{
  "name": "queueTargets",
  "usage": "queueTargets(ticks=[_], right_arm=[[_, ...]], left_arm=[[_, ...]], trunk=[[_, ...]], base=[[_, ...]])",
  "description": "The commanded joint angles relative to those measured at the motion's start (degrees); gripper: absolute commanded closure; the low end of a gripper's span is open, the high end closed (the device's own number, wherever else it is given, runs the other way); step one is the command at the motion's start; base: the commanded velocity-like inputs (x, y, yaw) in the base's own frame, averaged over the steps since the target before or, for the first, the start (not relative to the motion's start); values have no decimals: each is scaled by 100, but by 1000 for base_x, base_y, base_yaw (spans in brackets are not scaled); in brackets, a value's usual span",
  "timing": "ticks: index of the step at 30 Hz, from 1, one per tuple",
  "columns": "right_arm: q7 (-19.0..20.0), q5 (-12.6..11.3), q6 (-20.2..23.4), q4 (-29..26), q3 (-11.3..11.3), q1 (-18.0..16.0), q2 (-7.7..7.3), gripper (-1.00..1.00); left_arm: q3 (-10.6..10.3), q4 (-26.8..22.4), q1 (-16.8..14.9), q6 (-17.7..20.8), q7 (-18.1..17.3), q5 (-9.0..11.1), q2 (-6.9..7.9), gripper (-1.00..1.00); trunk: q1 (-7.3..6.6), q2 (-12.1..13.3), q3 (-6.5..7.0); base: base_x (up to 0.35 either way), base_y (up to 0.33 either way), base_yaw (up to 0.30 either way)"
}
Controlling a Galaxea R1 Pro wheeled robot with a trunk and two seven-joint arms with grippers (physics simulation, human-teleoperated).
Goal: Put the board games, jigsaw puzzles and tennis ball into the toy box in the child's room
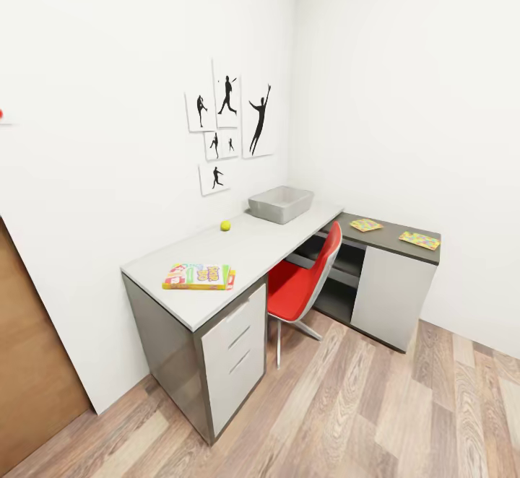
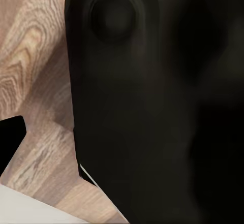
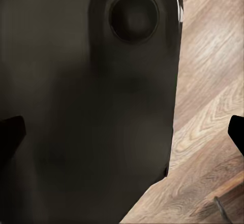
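Take the stiff, light board game [image 1: 198,276] at lower left by its edge; I can't tell either gripper's state.

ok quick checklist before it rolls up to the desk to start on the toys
1. Toy box on the light grey desk top, open side up: ok.
2. Tennis ball beside the box, apart from it: ok.
3. Board game flat near the desk's front end: ok.
4. Two jigsaw puzzles on the dark lower section: ok.
5. Red chair tucked at the desk, may block the approach: not ok.
6. Both tools open and ready: cannot tell.
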Motion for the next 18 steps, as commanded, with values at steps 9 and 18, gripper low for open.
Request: queueTargets(ticks=[9,18], right_arm=[[-9,8,-31,-16,19,-10,142,-100],[-9,5,-98,-18,24,-10,157,-100]], left_arm=[[11,9,-10,-31,-9,8,-137,-100],[-1,9,-10,-43,-9,8,-166,-100]], trunk=[[0,-1,-3],[0,-1,-3]], base=[[0,0,0],[0,0,0]])
